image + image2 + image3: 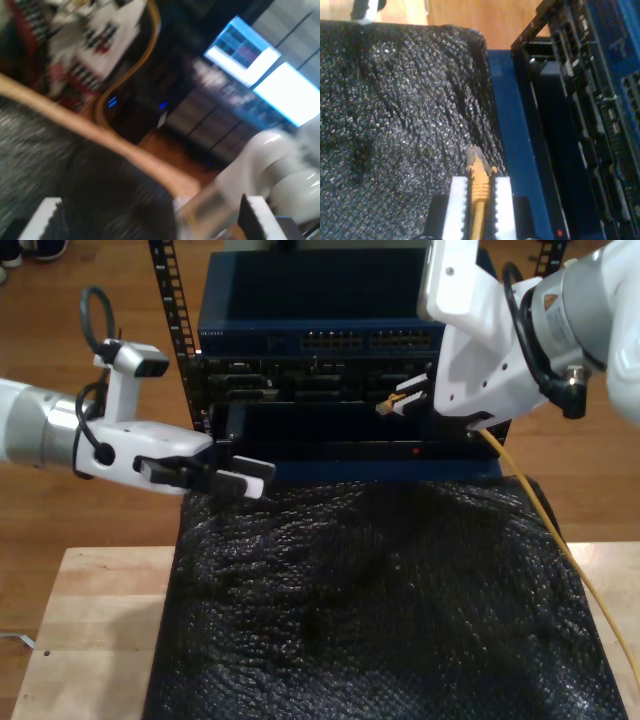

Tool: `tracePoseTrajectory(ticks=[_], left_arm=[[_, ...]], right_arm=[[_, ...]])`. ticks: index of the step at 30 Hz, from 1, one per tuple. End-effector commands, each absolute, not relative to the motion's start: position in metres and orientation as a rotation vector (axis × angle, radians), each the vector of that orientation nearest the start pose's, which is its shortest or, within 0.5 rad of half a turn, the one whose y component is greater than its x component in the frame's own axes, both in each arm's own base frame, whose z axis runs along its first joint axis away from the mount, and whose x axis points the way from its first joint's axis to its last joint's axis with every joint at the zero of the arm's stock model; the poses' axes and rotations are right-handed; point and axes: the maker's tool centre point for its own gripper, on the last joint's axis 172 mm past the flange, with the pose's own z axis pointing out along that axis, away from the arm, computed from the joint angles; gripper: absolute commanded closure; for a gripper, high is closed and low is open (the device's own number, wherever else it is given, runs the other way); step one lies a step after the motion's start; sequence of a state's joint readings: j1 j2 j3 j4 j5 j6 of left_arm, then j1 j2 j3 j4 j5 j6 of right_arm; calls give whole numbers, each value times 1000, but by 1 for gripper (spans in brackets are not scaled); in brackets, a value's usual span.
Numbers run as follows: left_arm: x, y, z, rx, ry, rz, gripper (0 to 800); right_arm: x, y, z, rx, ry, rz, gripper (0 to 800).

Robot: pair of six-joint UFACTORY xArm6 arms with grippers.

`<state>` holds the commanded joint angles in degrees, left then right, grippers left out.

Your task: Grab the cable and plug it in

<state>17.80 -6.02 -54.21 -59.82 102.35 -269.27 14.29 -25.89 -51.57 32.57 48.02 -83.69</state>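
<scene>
table: light wood bench [90, 640], bare strips showing on both sides in the exterior view
on the table: black bumpy foam mat [370, 600], covers most of the top and runs back to the rack
floor: brown wood boards [60, 350]
on the floor: network rack [330, 350], blue and black units stacked, just behind the mat's far edge

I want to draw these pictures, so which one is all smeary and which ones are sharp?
The first wrist view is the smeary one, streaked by motion blur, with bright glare patches. The second wrist view is fairly sharp: the cable sits between white fingers. The exterior view is clear, the black mat glinting with small highlights.
</scene>
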Motion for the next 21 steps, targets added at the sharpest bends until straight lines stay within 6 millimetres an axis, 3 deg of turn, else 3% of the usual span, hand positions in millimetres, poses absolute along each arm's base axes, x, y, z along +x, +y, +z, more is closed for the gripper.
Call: tracePoseTrajectory(ticks=[7,11,21], left_arm=[[359,-102,288,1843,-1150,458,2],[351,-71,275,1963,-1277,390,2],[325,9,260,2150,-1542,173,2]], right_arm=[[445,195,370,-2134,-1854,-1018,800],[444,196,370,-2127,-1859,-1006,800],[444,196,368,-2128,-1857,-998,800]])
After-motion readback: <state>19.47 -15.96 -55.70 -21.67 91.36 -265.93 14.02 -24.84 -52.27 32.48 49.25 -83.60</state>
